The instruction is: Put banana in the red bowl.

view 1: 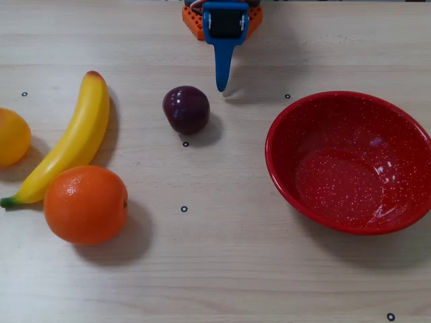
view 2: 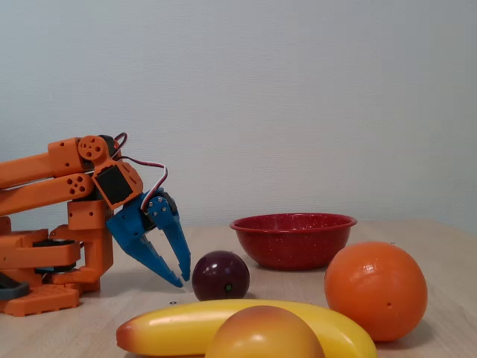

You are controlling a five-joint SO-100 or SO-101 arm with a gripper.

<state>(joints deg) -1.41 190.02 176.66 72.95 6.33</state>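
Note:
The yellow banana lies on the table at the left of the overhead view, green stem toward the near edge; in the fixed view it lies in front, partly behind a yellow-orange fruit. The red speckled bowl stands empty at the right and also shows in the fixed view. My blue gripper hangs at the top centre, fingertips together and pointing down, empty, just above the table near a dark plum. In the fixed view the gripper is left of the plum, behind the banana.
A dark purple plum sits just left of my gripper's tip. An orange touches the banana's stem end. A yellow-orange round fruit lies at the left edge. My orange arm base stands at the back.

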